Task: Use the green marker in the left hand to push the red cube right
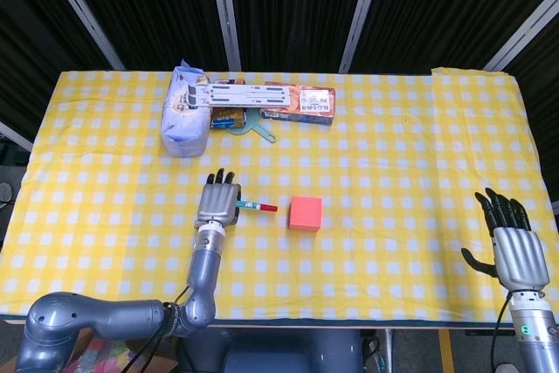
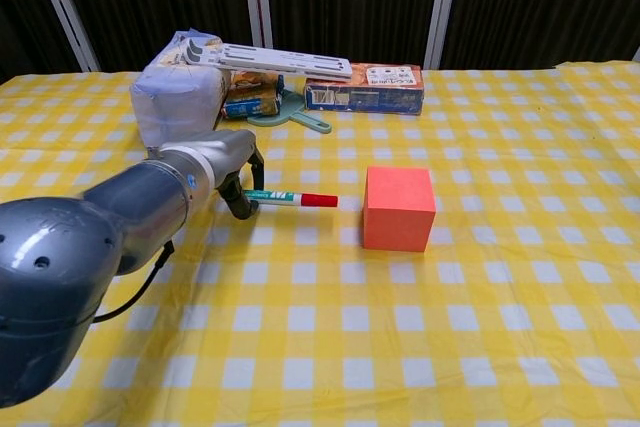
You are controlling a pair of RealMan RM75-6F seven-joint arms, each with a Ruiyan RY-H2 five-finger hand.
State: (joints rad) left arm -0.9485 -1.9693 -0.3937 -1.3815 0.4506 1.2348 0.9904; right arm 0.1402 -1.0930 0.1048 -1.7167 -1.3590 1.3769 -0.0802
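The red cube (image 1: 305,213) (image 2: 399,208) sits on the yellow checked cloth near the table's middle. My left hand (image 1: 217,203) (image 2: 225,162) is to its left and grips the green marker (image 1: 255,206) (image 2: 290,198), whose red tip points right toward the cube. A small gap separates the tip from the cube's left face. My right hand (image 1: 511,246) hovers open at the table's near right corner, fingers spread, holding nothing; the chest view does not show it.
At the back of the table lie a blue-white bag (image 1: 183,117) (image 2: 175,97), a white slotted bar (image 1: 243,93) (image 2: 280,59), an orange box (image 1: 306,102) (image 2: 365,88), a small can (image 2: 250,99) and a green tool (image 1: 260,131) (image 2: 300,117).
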